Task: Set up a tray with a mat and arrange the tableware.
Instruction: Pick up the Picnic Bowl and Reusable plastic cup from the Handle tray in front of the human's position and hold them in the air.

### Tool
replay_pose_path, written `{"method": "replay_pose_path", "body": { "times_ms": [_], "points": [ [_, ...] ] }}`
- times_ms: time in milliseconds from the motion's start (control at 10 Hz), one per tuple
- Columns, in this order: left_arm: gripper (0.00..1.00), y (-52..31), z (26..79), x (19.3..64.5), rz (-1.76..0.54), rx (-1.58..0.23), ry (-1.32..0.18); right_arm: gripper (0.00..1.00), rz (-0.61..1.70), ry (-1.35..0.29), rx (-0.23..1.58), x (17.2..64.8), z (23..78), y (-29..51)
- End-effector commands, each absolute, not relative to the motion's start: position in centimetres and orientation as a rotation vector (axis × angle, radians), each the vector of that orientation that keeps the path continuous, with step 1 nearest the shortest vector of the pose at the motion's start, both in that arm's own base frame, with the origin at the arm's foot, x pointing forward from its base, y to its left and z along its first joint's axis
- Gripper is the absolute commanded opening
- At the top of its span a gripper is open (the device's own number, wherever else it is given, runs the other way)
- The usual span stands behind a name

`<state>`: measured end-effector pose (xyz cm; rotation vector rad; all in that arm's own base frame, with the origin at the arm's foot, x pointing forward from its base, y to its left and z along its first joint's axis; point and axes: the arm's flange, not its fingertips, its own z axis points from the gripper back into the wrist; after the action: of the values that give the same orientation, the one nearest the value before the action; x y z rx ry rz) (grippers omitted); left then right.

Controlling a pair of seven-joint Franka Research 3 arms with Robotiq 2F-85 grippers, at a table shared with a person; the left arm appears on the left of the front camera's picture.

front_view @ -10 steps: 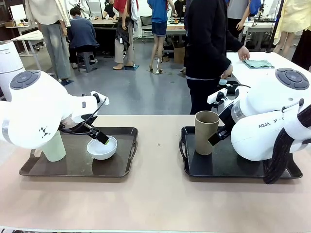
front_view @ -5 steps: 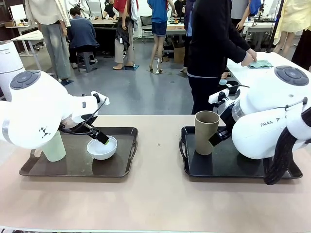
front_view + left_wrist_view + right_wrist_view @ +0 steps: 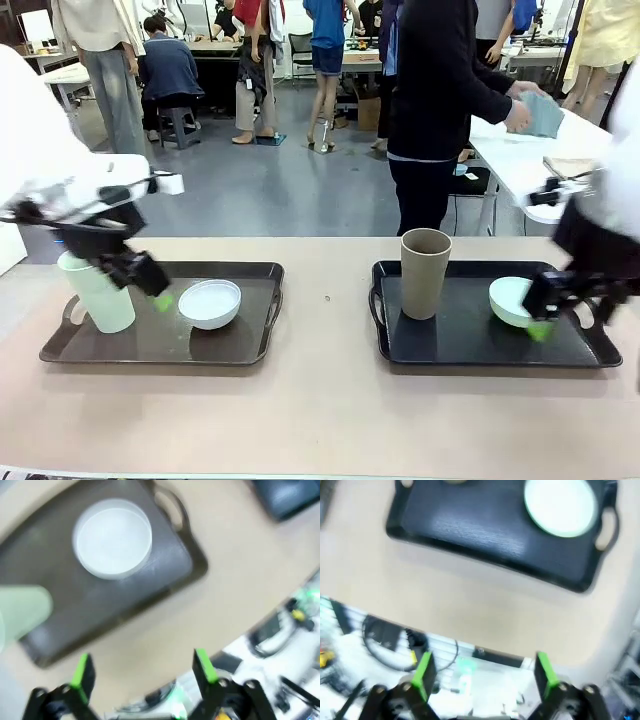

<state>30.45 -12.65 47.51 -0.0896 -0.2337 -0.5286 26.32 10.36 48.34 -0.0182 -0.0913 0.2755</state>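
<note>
Table (image 3: 320, 420): pale tan top that runs the full width of the front view and bears both trays.

Person (image 3: 440, 90): stands at the far side, right of centre, in dark clothes. The person is turned toward a white side table at the far right and holds a teal cloth (image 3: 545, 115) over it.

Left tray (image 3: 160, 358): dark, rectangular, with handles. It sits on the left half of the table and holds one cup and one bowl.

Right tray (image 3: 480, 362): black and of the same shape, on the right half, well apart from the left tray. It also holds one cup and one bowl.

Tan cup (image 3: 425, 272): upright at the far left end of the right tray.

Pale green cup (image 3: 97, 292): upright at the left end of the left tray.

White bowl (image 3: 209, 303): right of centre in the left tray, apart from the pale green cup.

Mint bowl (image 3: 510, 300): toward the right end of the right tray.

Left gripper (image 3: 142, 667): fingers spread wide with nothing between them. In the front view it is blurred, above the left tray between the pale green cup and the white bowl.

Right gripper (image 3: 484, 672): fingers spread wide and empty. In the front view it is blurred, at the right end of the right tray just beside the mint bowl; whether they touch cannot be told.
</note>
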Motion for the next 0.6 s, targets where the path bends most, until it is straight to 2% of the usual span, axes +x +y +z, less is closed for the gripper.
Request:
{"method": "replay_pose_path", "body": {
  "times_ms": [0,100,200,300,400,500],
  "points": [
    [1.0,-14.3,46.2,32.9,-0.582,-0.073,-0.331,1.0,0.338,-0.13,-0.003,28.3,46.6,12.9],
    [1.0,-14.3,46.2,32.9,-0.582,-0.073,-0.331,1.0,0.338,-0.13,-0.003,28.3,46.6,12.9],
    [1.0,-12.3,48.2,29.7,-0.526,-0.087,-0.235,1.0,0.274,-0.098,-0.022,25.8,48.9,9.9],
    [1.0,-13.0,47.1,32.3,-0.534,-0.296,-0.215,1.0,0.425,0.071,0.171,28.1,47.8,11.4],
    [1.0,-10.6,48.2,34.0,-0.52,-0.48,-0.214,1.0,0.441,0.126,0.363,29.7,49.4,9.4],
    [1.0,-5.9,47.6,33.3,-0.483,-0.723,-0.27,1.0,0.394,0.177,0.644,30.6,50.9,3.6]
  ]
}}
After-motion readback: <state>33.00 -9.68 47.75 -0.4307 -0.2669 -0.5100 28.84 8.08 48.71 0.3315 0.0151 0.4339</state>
